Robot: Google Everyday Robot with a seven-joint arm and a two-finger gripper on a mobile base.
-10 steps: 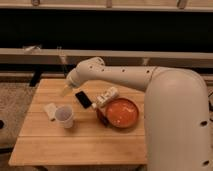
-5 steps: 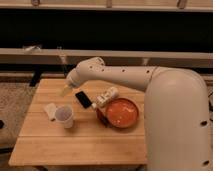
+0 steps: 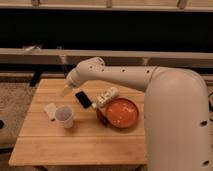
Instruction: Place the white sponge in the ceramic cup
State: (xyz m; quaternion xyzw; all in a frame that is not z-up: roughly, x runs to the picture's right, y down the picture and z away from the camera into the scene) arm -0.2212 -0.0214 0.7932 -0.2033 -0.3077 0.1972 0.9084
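The pincer (image 3: 65, 90) hangs over the counter's (image 3: 75, 145) back-left part, jaws wide apart and holding nothing. The sponge (image 3: 50, 110) lies flat on the counter, nearer the front and a little left of the pincer, just beside the cup (image 3: 64, 116) on its left; whether the two touch I cannot tell. Its long axis seems to run roughly front to back, slightly skewed. To reach it, the one arm likely has to come forward and down. Against the earlier frame nothing has visibly shifted: arm, sponge and cup sit alike.
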